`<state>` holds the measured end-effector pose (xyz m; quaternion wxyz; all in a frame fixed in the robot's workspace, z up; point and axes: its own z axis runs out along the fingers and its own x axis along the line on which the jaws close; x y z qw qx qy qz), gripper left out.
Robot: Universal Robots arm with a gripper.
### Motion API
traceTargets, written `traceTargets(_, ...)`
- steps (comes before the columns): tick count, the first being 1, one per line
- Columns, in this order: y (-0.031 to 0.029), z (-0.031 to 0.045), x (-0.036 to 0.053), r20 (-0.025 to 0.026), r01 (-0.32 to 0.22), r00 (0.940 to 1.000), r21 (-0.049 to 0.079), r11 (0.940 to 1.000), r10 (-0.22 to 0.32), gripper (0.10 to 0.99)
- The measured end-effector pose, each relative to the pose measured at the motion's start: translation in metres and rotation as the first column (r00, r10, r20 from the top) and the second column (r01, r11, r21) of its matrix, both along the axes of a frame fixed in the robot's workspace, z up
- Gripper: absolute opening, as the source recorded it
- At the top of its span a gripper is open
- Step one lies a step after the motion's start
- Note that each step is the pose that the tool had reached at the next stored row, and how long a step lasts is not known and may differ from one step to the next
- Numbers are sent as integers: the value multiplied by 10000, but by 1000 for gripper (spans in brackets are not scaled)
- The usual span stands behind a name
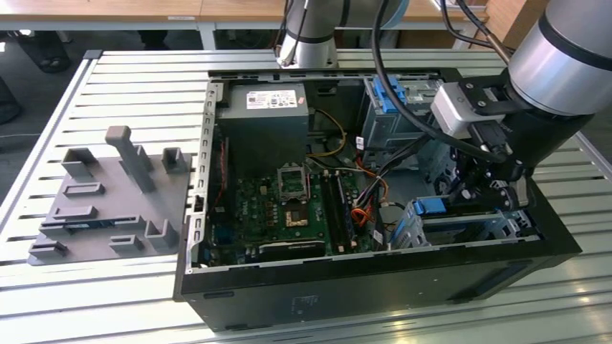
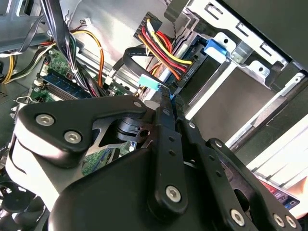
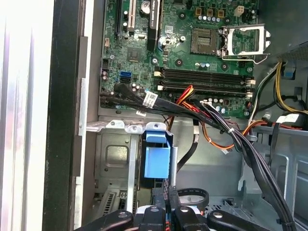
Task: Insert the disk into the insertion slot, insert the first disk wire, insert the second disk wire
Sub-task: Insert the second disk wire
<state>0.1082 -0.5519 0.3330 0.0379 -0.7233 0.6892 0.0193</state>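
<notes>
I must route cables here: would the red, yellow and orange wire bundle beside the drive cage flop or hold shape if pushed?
The wire bundle probably bends easily, since it curves loosely. It likely springs back somewhat, being anchored in a connector.

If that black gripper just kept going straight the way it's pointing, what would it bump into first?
Most likely the disk. In the first wrist view the gripper points at its blue carrier, which sits in the insertion slot just ahead. Depth is hard to judge, so it may already be touching.
</notes>
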Motion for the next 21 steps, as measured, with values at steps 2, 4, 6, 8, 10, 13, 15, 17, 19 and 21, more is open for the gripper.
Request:
traceTargets(2,0,-2,3,0,8,10000,0,10000,-8,149)
traceTargets(4,-1,-3,6,0,24,10000,-1,10000,-24,149)
traceTargets(6,-1,-5,6,0,54,10000,0,10000,-54,149)
traceTargets(8,-1,-8,7,0,80,10000,-1,10000,-80,149)
traceTargets(10,-2,-12,7,0,97,10000,0,10000,-97,149)
traceTargets(13,-3,-19,7,0,117,9999,0,9999,-117,149)
traceTargets(15,-4,-24,7,0,131,9999,1,9999,-131,149)
traceTargets(17,-5,-31,7,0,142,9999,1,9999,-142,149)
traceTargets(19,-6,-38,7,0,150,9999,0,9999,-150,149)
traceTargets(21,-7,-47,8,0,161,9999,0,9999,-161,149)
